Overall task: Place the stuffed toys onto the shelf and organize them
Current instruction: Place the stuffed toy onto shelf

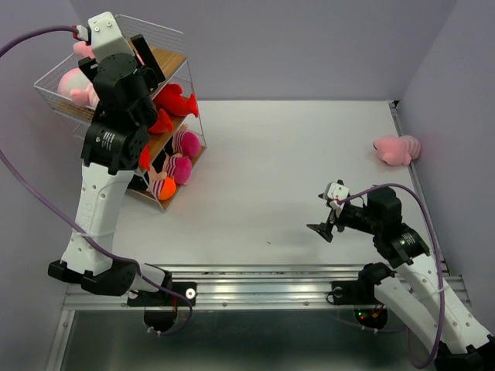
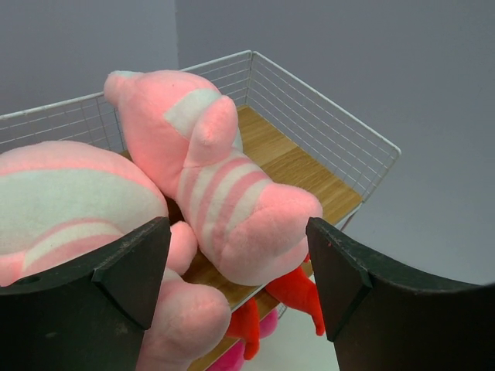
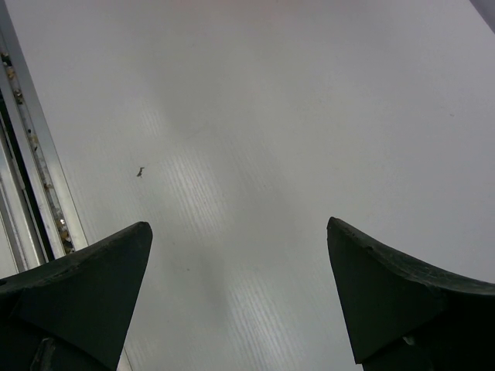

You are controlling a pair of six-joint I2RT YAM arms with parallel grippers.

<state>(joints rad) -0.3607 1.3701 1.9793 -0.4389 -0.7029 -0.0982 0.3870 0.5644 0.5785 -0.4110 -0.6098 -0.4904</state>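
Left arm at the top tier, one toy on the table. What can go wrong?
The striped toy lies at the front edge of the shelf; the open left end effector hovers over it and may drag it off when lifting. The pink toy lies at the table edge by the wall: tight for a grasp.

One shelf [image 1: 170, 62], one loose pink toy [image 1: 396, 149]
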